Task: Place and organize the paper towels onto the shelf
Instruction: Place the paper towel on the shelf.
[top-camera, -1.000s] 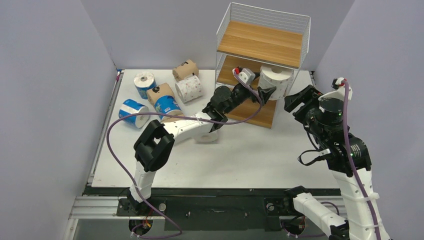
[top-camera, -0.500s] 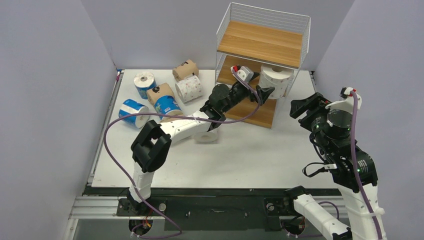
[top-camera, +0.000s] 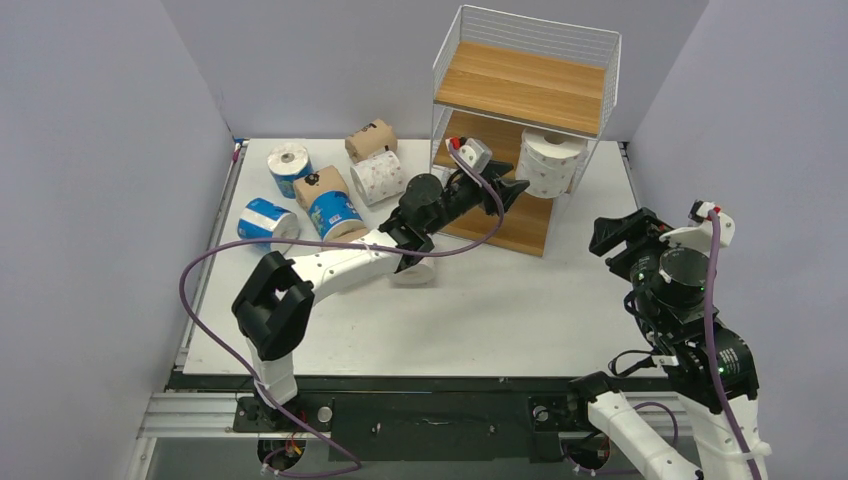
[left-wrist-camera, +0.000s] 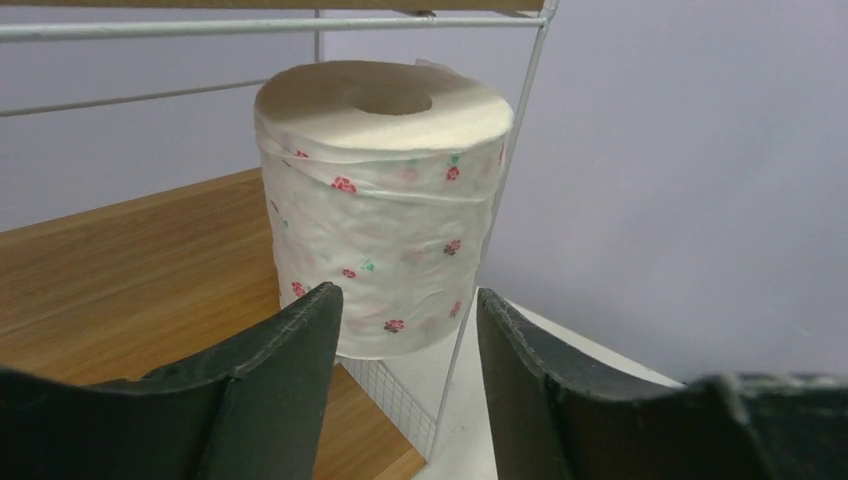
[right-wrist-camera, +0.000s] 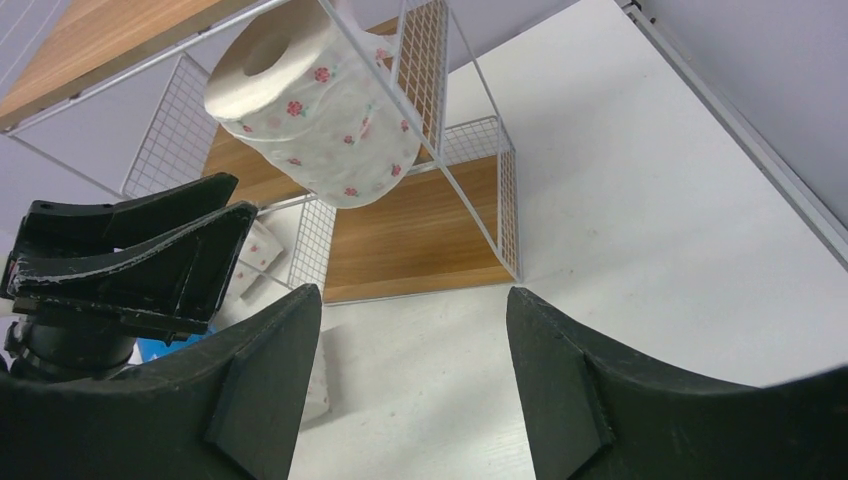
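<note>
Left gripper (top-camera: 510, 189), behind and to its left: loose paper towels clustered on the tabletop (top-camera: 500, 320). They are blue-and-white rolls (top-camera: 266, 222), brown rolls (top-camera: 370, 138) and one white dotted roll (top-camera: 380, 177). None is shelved yet.
Under left arm: another white roll (top-camera: 412, 272) on the tabletop, mostly hidden by the forearm.
Left gripper state: jaws parted to a middling gap with nothing between them. The tips stop short of the roll ahead and do not touch it.
Straight ahead of left gripper: shelved dotted roll (left-wrist-camera: 385, 200), upright on the shelf's middle board at the end by the wire corner post. It still sticks out over the board's front edge; the board stretching to the gripper's left stays free for more.
Shelf (top-camera: 525, 85): only this one roll is visible on it.
Right gripper (top-camera: 615, 232): spread wide and empty, well to the right of the shelf and above the tabletop, facing it. Judged to be parked clear so the left arm can work.
Stage: early, most rolls not yet placed.
Next, judged: left gripper pushes the shelved roll further in.
</note>
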